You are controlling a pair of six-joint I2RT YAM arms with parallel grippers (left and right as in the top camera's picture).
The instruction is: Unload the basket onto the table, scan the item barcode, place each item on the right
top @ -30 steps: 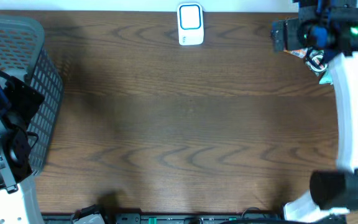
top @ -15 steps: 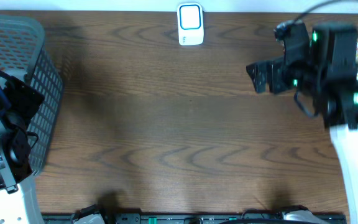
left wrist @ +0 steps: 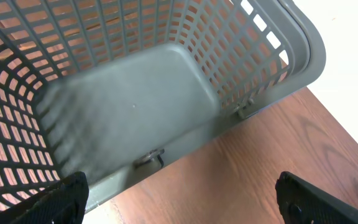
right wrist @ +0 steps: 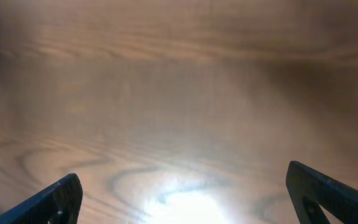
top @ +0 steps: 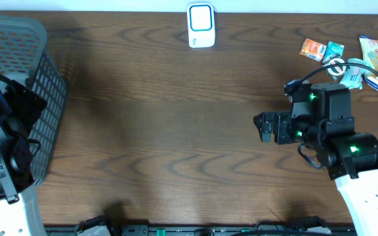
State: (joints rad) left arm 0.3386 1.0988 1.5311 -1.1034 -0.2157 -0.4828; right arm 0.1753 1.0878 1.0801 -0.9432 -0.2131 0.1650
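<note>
Right gripper (right wrist: 182, 190) stands wide above the table (right wrist: 166, 74) in its wrist view; only overhead shows the snack packets (top: 336, 56).

the basket (top: 25, 29) sits in the far left corner of the bench (top: 169, 137), running along the left edge. the scanner (top: 201, 25) stands at the middle of the far edge. a cluster of packets (top: 336, 56) lies in the far right corner, some touching. the right hand (top: 260, 126) is over the bench's right half, nearer than the packets and well apart from the scanner. the left hand (left wrist: 179, 202) is above the basket's near side.
</note>
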